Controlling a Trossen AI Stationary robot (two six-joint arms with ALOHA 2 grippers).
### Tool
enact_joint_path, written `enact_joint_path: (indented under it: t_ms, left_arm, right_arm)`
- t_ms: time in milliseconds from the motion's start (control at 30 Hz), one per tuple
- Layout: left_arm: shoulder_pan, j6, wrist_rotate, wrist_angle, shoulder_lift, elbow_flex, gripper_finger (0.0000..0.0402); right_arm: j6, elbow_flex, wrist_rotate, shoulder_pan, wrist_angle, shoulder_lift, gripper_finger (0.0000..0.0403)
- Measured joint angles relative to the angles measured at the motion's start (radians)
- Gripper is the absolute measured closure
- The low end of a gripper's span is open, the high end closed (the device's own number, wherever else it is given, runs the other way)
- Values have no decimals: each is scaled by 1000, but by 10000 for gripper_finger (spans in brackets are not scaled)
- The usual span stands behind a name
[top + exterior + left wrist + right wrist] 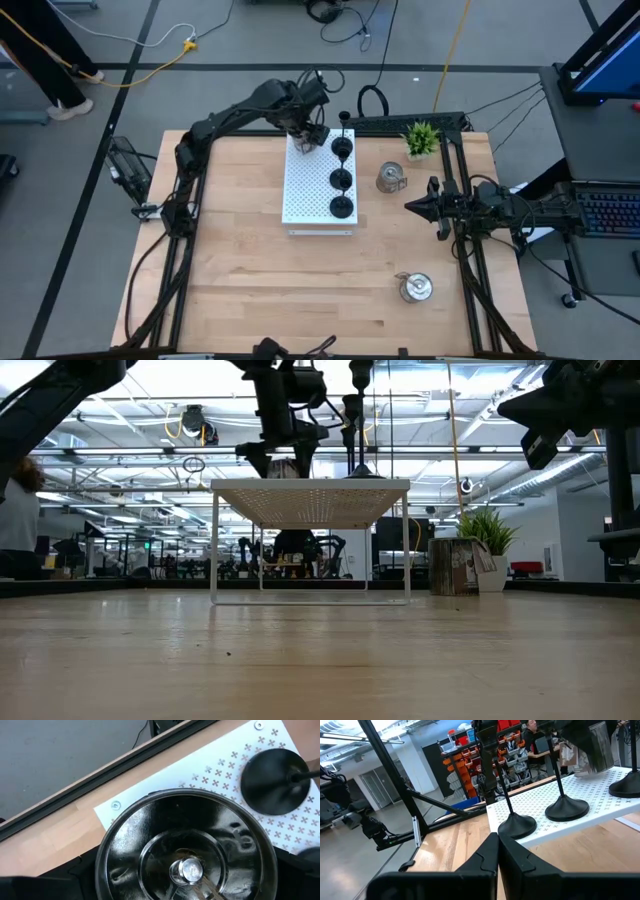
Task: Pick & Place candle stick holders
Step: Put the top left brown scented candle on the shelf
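**Left arm over far end of white rack with a silver holder**

Left gripper [306, 132] sits above the far end of the white perforated rack [305, 195], closed around a silver candle stick holder [187, 855]; the left wrist view looks straight down into its shiny cup, fingers pinching from both sides. It is just beside the far black holder [342, 147], not touching it. Middle black holder [341, 180] and near black holder [342, 208] line up along the rack's right edge, all upright. Two more silver holders are off the rack on the wooden table [250, 290]: one [390, 178] right of the rack near the potted plant [421, 138], one [415, 287] toward the table's near right. Right gripper [412, 206] parked at the right edge, fingers pressed together, holding nothing
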Motion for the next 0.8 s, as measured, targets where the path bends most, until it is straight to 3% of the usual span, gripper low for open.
enact_joint_path:
  t_ms: [167, 800]
  left_arm:
    - [1, -1, -26, 2, 0, 0, 44]
    - [-10, -4, 30, 56, -3, -65, 28]
  right_arm:
    - [0, 0, 0, 0, 0, 0, 403]
    - [1, 0, 0, 0, 0, 0, 403]
